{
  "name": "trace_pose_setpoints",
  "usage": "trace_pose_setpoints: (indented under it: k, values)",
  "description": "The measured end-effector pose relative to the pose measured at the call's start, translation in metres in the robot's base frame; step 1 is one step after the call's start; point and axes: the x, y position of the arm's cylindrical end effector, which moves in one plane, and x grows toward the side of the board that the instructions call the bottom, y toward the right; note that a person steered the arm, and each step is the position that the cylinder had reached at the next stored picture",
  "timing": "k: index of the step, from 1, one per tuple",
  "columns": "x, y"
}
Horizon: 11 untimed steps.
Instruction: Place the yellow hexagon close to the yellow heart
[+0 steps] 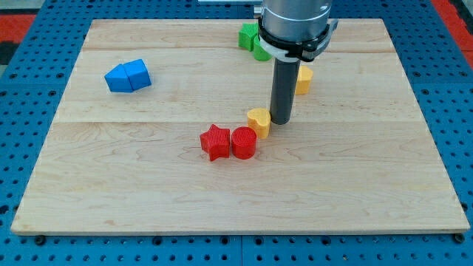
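Observation:
The yellow heart lies near the board's middle, touching the red cylinder at its lower left. The yellow hexagon sits up and to the right of the heart, partly hidden behind the rod. My tip rests on the board just right of the yellow heart, almost touching it, and below the hexagon.
A red star lies left of the red cylinder. A blue block sits at the view's upper left. Green blocks sit at the top, partly hidden by the arm. The wooden board lies on a blue pegboard.

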Motion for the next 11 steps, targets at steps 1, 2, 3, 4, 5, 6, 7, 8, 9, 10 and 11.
trace_pose_setpoints:
  k: [1,2,3,4,5,6,7,8,9,10,11]
  values:
    - [0.0,-0.001]
    - [-0.001,-0.001]
    - [-0.017,0.057]
    - [-0.046,0.097]
    - [-0.102,0.088]
    - [-0.136,0.054]
    - [-0.119,0.035]
    - [-0.093,0.03]
    - [-0.082,0.03]
    - [-0.092,0.056]
    - [-0.078,0.078]
